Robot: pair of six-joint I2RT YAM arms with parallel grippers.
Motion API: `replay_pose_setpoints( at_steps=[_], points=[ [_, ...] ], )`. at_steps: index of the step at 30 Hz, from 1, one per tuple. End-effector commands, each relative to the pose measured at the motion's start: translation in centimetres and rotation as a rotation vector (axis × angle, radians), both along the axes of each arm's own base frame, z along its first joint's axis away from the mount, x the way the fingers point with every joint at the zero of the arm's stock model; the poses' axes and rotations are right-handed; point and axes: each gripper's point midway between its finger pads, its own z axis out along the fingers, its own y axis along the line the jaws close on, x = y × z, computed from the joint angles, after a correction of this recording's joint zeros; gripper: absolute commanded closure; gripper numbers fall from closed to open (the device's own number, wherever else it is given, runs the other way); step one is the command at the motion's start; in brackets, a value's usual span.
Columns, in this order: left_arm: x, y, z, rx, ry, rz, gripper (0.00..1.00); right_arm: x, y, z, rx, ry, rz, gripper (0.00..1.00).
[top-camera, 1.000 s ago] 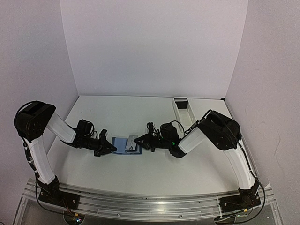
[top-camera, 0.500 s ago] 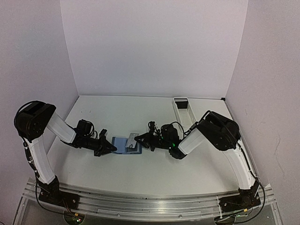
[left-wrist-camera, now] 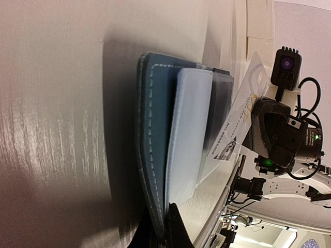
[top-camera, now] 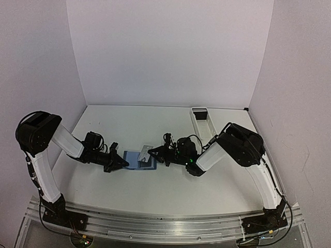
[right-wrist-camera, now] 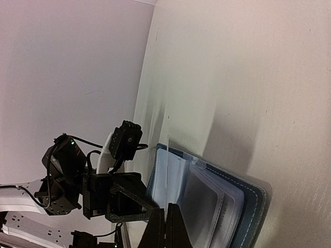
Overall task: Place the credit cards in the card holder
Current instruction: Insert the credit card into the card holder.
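The blue card holder (top-camera: 133, 159) lies open on the table, its clear sleeves fanned up (right-wrist-camera: 227, 201). My left gripper (top-camera: 123, 164) is shut on the holder's left cover edge (left-wrist-camera: 155, 129), its fingertips pinching the stitched rim (left-wrist-camera: 161, 235). My right gripper (top-camera: 151, 156) is shut on one credit card (top-camera: 144, 152), a light card with dark print (left-wrist-camera: 245, 103). It holds the card tilted on edge over the holder's right half. In the right wrist view the card shows edge-on (right-wrist-camera: 166, 178), rising from the shut fingertips (right-wrist-camera: 165, 227) towards the sleeves. No other card shows.
A long white tray (top-camera: 200, 120) stands at the back right near the wall. White walls enclose the table (top-camera: 155, 191) on three sides. Both arms reach inward and meet at the holder near the table's middle.
The right gripper has shifted the card slightly left and further over the holder. The left gripper and the holder have stayed put.
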Motion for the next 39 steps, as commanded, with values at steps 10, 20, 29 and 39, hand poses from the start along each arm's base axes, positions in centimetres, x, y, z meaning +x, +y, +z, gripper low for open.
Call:
replay_pose_setpoints(
  at_steps=[10,20,29,39],
  points=[
    [0.1,1.0,-1.9,0.065,0.043,0.053,1.00,-0.4,0.1,-2.2,-0.120,-0.027,-0.030,1.00],
    [0.2,1.0,-1.8,0.065,0.042,0.053,1.00,-0.4,-0.4,-2.3,-0.213,-0.049,-0.037,1.00],
    [0.1,1.0,-1.9,0.064,0.047,0.052,1.00,-0.7,-0.2,-1.2,-0.219,-0.068,-0.022,1.00],
    [0.2,0.9,-1.8,0.059,0.046,0.048,1.00,-1.1,0.8,-1.9,-0.229,-0.061,0.003,1.00]
  ],
)
